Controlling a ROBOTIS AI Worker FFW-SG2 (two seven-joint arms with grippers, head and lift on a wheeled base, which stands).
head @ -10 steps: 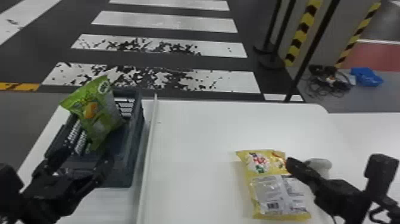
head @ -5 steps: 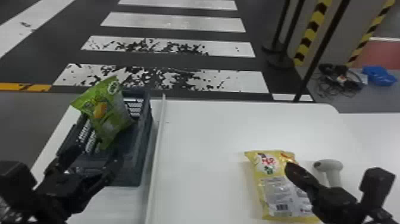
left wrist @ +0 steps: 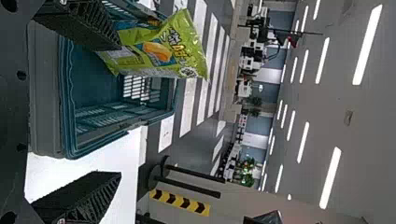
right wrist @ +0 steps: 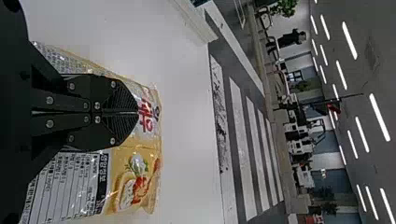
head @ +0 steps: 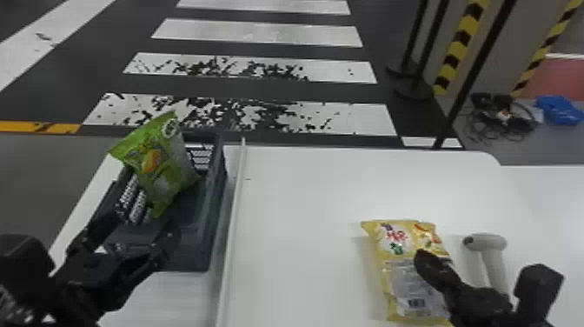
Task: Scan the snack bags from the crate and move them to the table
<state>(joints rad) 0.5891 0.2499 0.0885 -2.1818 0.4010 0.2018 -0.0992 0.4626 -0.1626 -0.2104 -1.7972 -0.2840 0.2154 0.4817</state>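
Presumably to straddle the green snack bag (head: 163, 163) leaning in the plastic crate (head: 191, 256), the left gripper (head: 145, 221) stands open. Closed, the right gripper (right wrist: 137, 112) overlies the yellow snack bag (head: 393, 250), probably for ready access to the handheld scanner (head: 486, 241).

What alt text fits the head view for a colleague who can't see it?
A green snack bag sticks up from a dark crate at left, the open left gripper near it. On the table, the right gripper hangs over a yellow snack bag beside a scanner.

Bright light from ceiling strips (left wrist: 367, 45) — pale sheen on the table (head: 313, 195) — faint shadow beside the yellow bag (head: 408, 278)
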